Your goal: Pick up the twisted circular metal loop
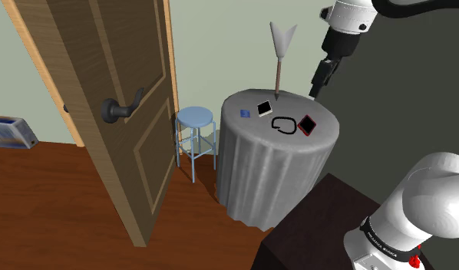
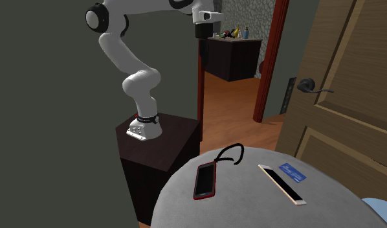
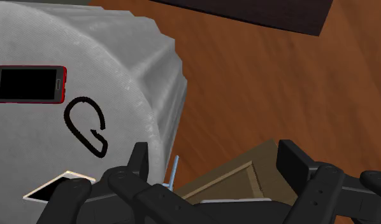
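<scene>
gripper (image 3: 216, 159): spread wide, empty (touching nothing) | black loop (image 3: 99, 150) lies on round table (image 3: 119, 57), well apart

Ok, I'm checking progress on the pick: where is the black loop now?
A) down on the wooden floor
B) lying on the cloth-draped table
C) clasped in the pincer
B: the black loop lies on the table beside the red-edged phone, with the open pincer apart from it.

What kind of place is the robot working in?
Most likely a room in a home: a wooden floor, a panelled door with a lever handle, a small blue stool and a cloth-draped round table.
</scene>
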